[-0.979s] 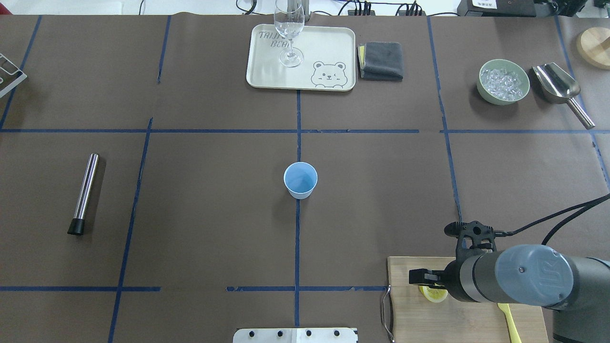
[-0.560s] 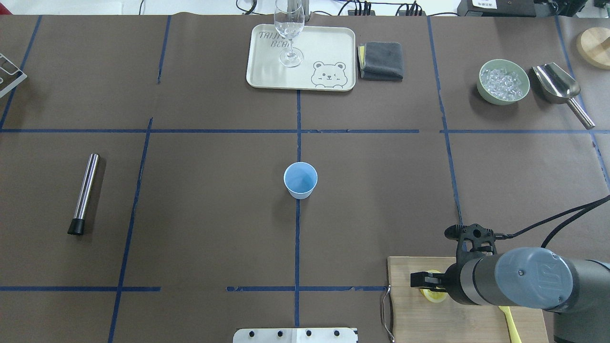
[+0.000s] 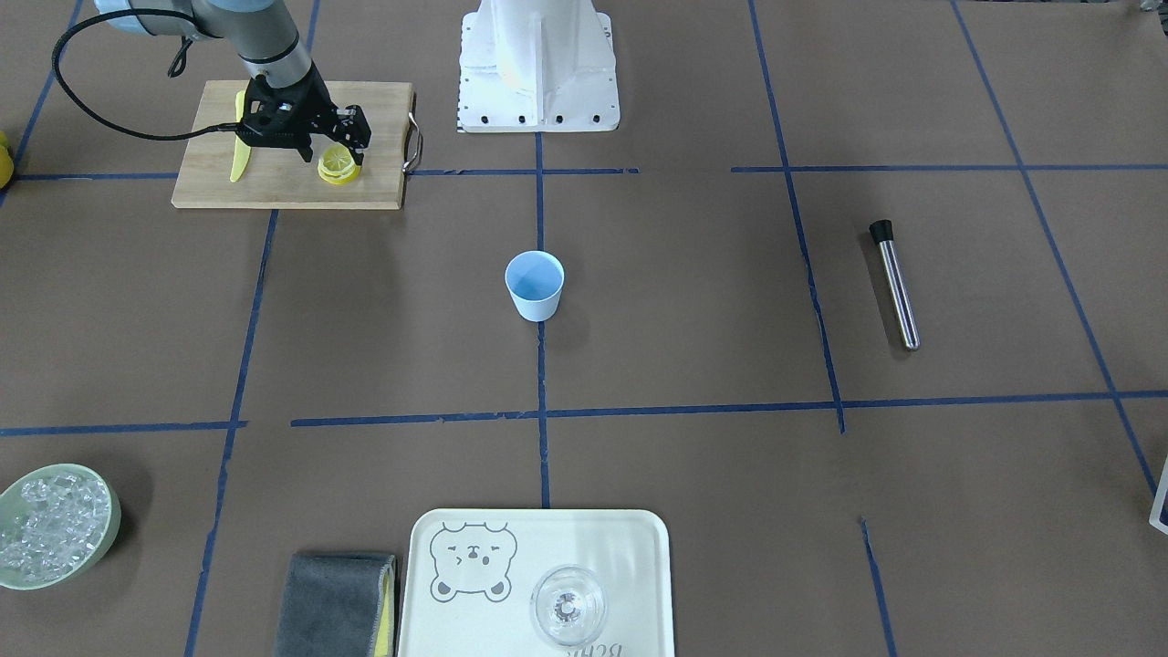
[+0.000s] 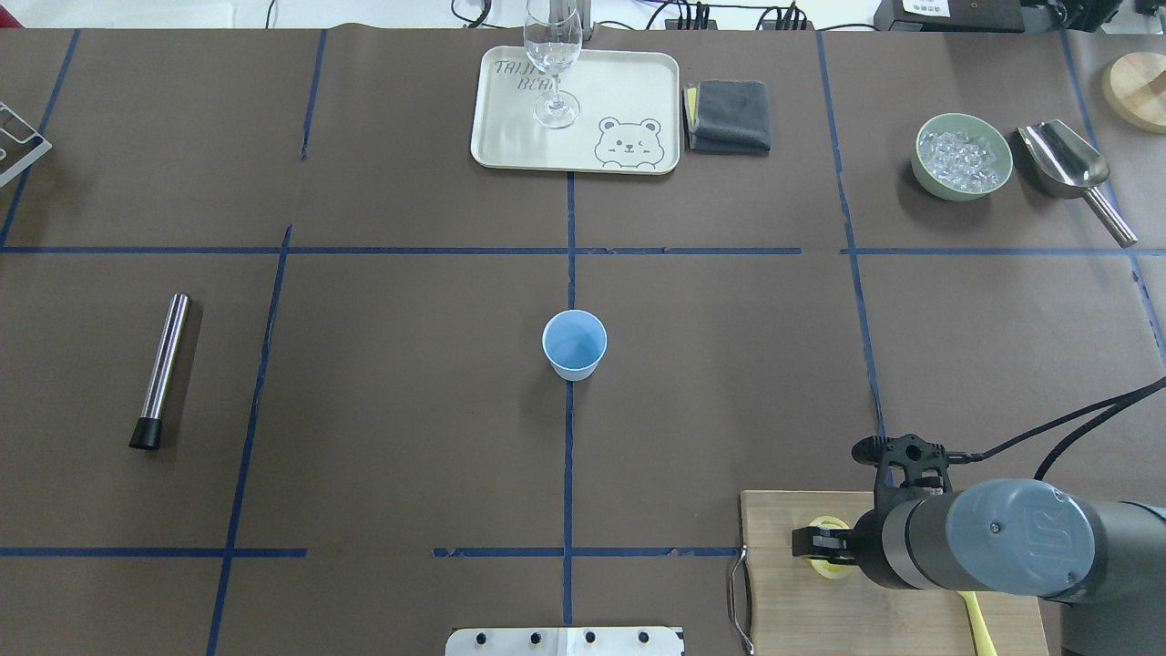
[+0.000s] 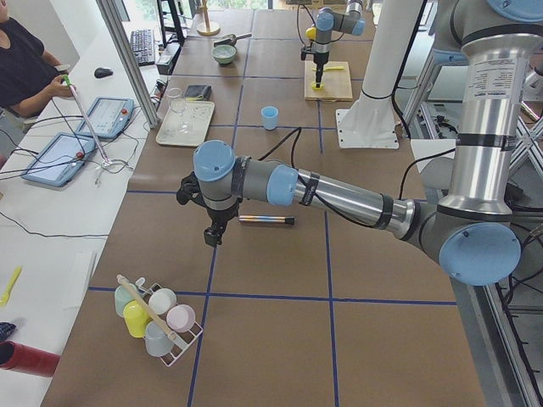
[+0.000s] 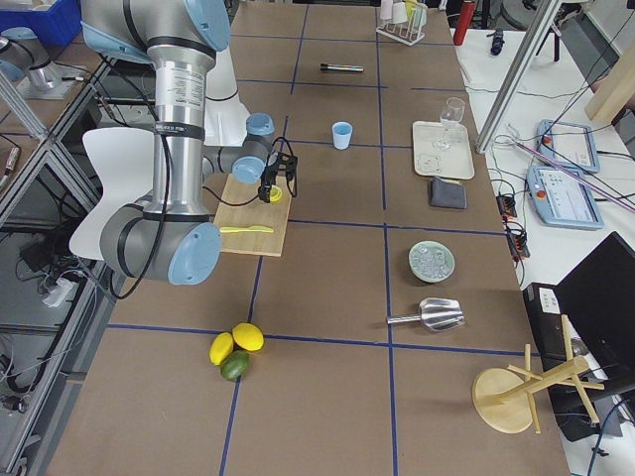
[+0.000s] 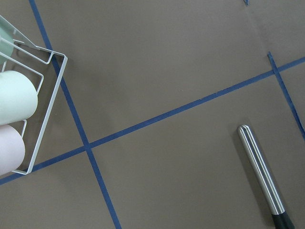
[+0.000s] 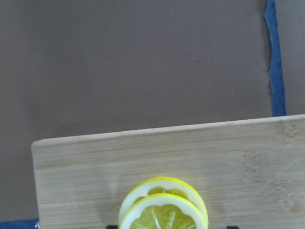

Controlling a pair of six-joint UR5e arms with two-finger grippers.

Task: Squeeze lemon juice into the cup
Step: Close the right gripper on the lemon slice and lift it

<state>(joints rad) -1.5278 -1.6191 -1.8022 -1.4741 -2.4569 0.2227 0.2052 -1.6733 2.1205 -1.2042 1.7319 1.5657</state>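
Note:
The lemon [image 8: 164, 210] is a thin yellow slice on the wooden cutting board [image 4: 783, 601] at the near right, with a second rind edge just behind it. My right gripper [image 4: 820, 542] is low over it, jaws apart on either side of the lemon [image 3: 337, 164]. The light-blue cup [image 4: 574, 344] stands upright at the table's middle, far from the gripper. My left gripper [image 5: 212, 236] shows only in the exterior left view, hovering over the table's left end; I cannot tell whether it is open or shut.
A yellow knife [image 4: 976, 620] lies on the board. A tray [image 4: 629, 91] with a clear glass [image 4: 553, 64], a grey cloth [image 4: 729, 114], an ice bowl [image 4: 929, 187] and a scoop [image 4: 1066, 164] stand at the back. A metal rod [image 4: 164, 364] lies left.
My right gripper has come down over the lemon slice, which now shows on both sides of the fingers. The cup has not moved.

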